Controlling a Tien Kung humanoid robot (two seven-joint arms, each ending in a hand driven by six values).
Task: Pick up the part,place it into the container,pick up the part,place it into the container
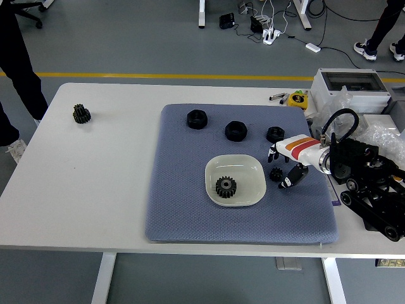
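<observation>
1. A stray gear (81,113) lies far left on the white table (114,183).
2. The container (250,166) on the blue mat (190,215) holds one gear (225,186).
3. The right hand (286,166), fingers apart and empty, brackets a small part (276,174), seemingly lining up a grasp.

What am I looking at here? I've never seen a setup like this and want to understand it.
This is one picture from a camera high on a humanoid robot, looking down over a white table. The black arm from the right ends in a five-fingered hand with a white, orange-striped back. Its fingers curl down around a small gear on the blue mat, without lifting it. The white bowl beside it already holds one gear. Three black nuts lie further back on the mat, and another gear sits far left on the table. The left arm isn't in view.
</observation>
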